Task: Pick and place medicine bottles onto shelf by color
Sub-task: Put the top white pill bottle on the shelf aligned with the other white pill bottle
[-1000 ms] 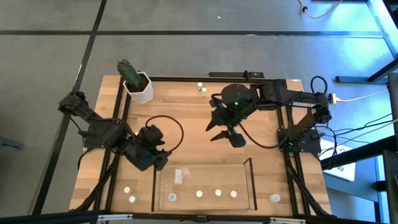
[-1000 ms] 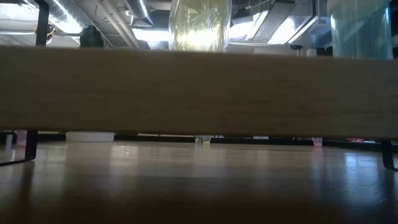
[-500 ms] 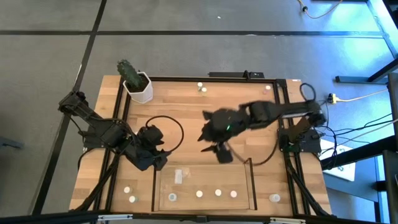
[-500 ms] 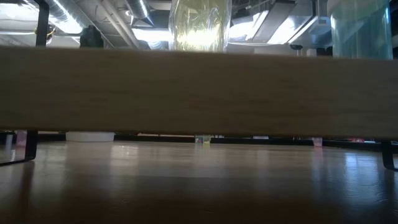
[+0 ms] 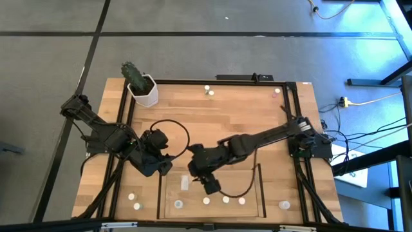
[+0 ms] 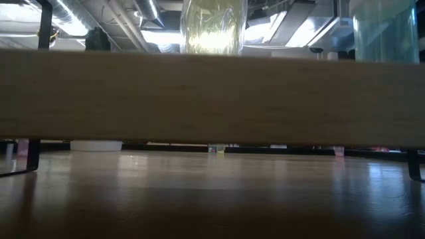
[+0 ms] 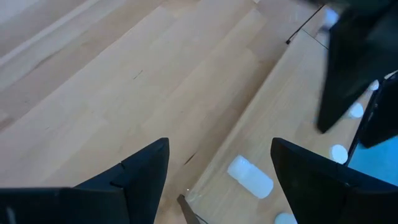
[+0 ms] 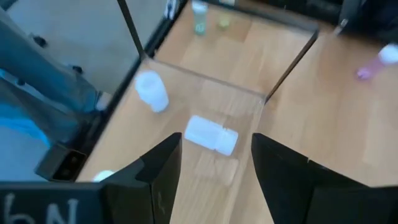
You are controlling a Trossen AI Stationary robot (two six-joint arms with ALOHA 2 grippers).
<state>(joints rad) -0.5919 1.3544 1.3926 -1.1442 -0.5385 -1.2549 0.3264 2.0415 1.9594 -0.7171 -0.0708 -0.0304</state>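
**Pale wood tray: R arm over the tipped bottle**

Black R gripper [image 5: 210, 185] hangs over the shelf [image 5: 259, 169], near its far-left corner, jaws apart w/ nothing between them. Its wrist cam looks at a slant down on a white bottle on its side [image 8: 211, 134], lying on the shelf floor just inside the far wall. Prob. step: reach in to pick or right that bottle. Next move needs a straight drop w/ fingers either side of the body, clear of the open black wire end frame.

L gripper [image 5: 156, 161] waits just outside the shelf's left end frame, jaws apart, empty.

Other medicine bottles [image 5: 225, 199] stand in a row along the shelf's near edge; a few more sit on the table [image 5: 212, 116], by its far edge and near corners. Cactus pot [image 5: 143, 87] at far-left corner.

Room: grey floor, cables off the right side.
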